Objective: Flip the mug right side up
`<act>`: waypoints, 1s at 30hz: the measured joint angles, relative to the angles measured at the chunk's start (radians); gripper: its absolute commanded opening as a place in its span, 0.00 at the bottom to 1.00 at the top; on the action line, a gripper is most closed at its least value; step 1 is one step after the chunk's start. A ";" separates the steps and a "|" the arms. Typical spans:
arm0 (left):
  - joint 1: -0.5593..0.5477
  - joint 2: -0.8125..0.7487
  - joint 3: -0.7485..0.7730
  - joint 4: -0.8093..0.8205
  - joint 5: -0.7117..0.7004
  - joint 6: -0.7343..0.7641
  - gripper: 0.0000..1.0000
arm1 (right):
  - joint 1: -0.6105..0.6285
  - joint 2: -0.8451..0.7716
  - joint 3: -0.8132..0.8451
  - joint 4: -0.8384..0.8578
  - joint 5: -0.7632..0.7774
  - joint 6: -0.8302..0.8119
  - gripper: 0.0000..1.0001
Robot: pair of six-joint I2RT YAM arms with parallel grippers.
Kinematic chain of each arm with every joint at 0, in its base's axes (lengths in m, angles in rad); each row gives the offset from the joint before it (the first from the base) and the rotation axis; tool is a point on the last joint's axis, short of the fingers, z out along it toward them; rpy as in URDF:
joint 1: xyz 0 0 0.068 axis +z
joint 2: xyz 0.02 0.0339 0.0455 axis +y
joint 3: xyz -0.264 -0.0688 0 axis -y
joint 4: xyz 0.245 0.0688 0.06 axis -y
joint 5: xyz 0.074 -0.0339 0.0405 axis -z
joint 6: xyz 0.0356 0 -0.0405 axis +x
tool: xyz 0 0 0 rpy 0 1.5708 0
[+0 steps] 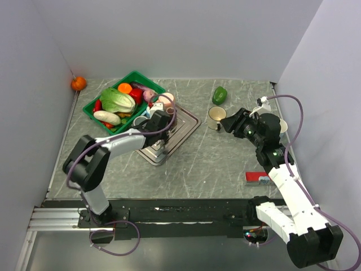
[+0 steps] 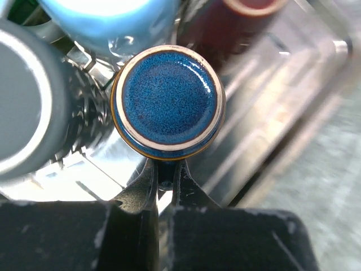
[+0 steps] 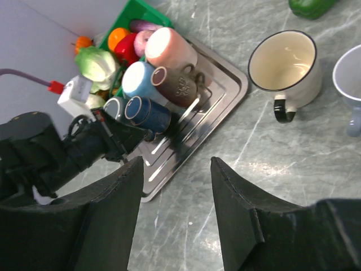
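The dark blue mug [image 2: 168, 101] is held upside down over the metal tray [image 1: 189, 125], its glazed base toward my left wrist camera. It also shows in the right wrist view [image 3: 148, 113]. My left gripper [image 2: 163, 169] is shut on the mug's handle just below the base; in the top view the gripper [image 1: 159, 127] covers the mug. My right gripper [image 3: 176, 161] is open and empty above bare table, to the right of the tray, and in the top view it [image 1: 231, 121] sits beside a cream mug [image 1: 215, 117].
Pink [image 3: 169, 48], light blue [image 3: 138, 79], brown [image 3: 177, 84] and grey [image 3: 115, 107] mugs crowd the tray around the blue one. A green basket [image 1: 90, 110] of vegetables stands behind. A green pepper [image 1: 220, 95], an orange [image 1: 78, 83] and a red block [image 1: 256, 178] lie apart.
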 measured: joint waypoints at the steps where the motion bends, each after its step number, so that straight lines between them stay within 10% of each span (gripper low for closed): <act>1: -0.007 -0.026 -0.006 -0.011 0.000 -0.007 0.01 | 0.000 -0.003 0.000 0.000 -0.005 0.003 0.58; 17: -0.066 -0.655 -0.125 0.243 0.291 -0.212 0.01 | 0.051 -0.069 -0.069 0.356 -0.369 0.235 0.84; 30: -0.103 -0.716 -0.201 0.658 0.589 -0.369 0.01 | 0.222 0.061 0.029 0.693 -0.515 0.393 0.82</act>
